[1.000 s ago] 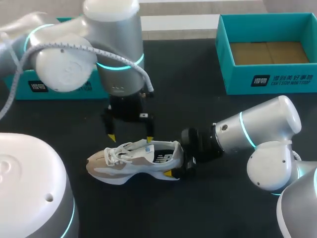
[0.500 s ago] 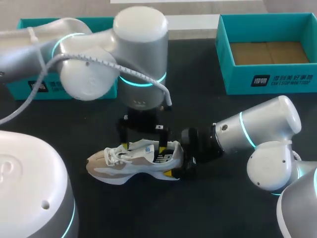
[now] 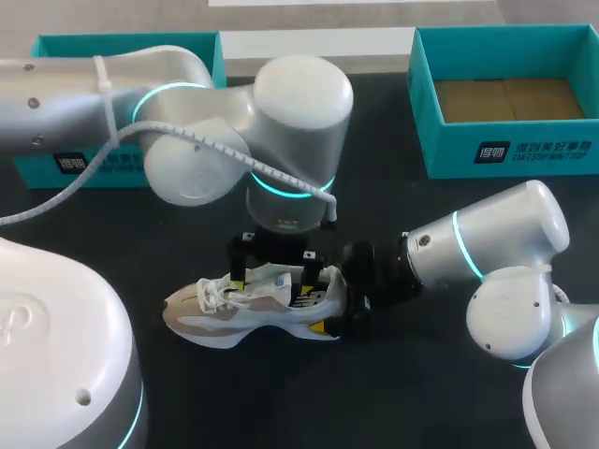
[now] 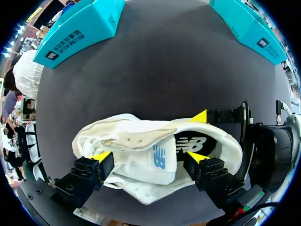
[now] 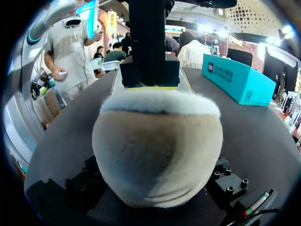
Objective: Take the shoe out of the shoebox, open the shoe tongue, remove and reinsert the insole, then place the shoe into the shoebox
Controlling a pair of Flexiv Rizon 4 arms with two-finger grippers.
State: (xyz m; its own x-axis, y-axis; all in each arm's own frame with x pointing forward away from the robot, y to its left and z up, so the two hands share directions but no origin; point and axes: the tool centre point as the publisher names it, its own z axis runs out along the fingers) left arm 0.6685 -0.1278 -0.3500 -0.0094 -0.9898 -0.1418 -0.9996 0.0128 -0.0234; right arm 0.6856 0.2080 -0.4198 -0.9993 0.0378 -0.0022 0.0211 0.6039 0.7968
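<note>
The shoe (image 3: 245,307) is judged light and pliable. Right claw (image 3: 331,303) pinches its stiffer heel; left claw (image 4: 149,156), spread, straddles the tongue (image 4: 151,141).

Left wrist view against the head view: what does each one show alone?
Left wrist only, plainly: the left claw tips either side of the tongue, and the dark insole behind it. Head only: the open shoebox with its cardboard floor, both arm bodies. Shared: the shoe, the right claw at its heel, the black table.
</note>
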